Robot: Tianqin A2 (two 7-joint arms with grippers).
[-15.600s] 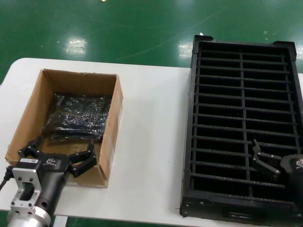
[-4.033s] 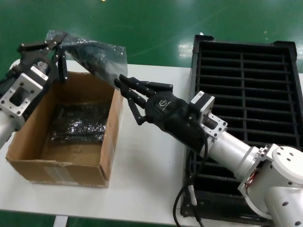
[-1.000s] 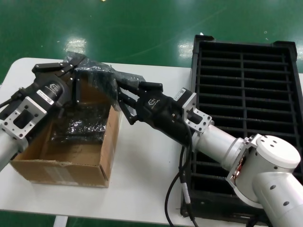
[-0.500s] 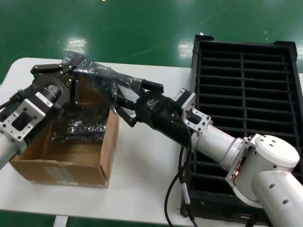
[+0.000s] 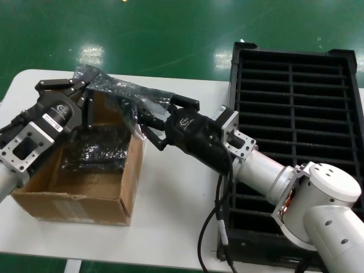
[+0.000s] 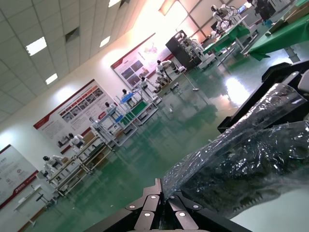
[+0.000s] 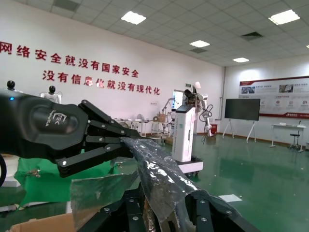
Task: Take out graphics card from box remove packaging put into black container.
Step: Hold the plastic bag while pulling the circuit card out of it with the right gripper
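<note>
While the bagged card hangs in the air above the far right corner of the brown corrugated cardboard box [image 5: 74,170], both arms have it between them: the left gripper [image 5: 79,98] pinches one end of the crinkly translucent silver-grey plastic packaging [image 5: 122,96], and the right gripper [image 5: 152,120] is closing on the other end. Taking opposite ends this way looks meant to let one claw keep the bag while the other draws the graphics card [image 6: 251,164] out; the card is still sheathed, a dark shape under the film. More glossy dark bagged boards [image 5: 94,151] lie on the box floor. Near the table's right edge, the large black ribbed plastic container [image 5: 293,136] waits, its slots unfilled, so unbagging comes first and insertion after.
</note>
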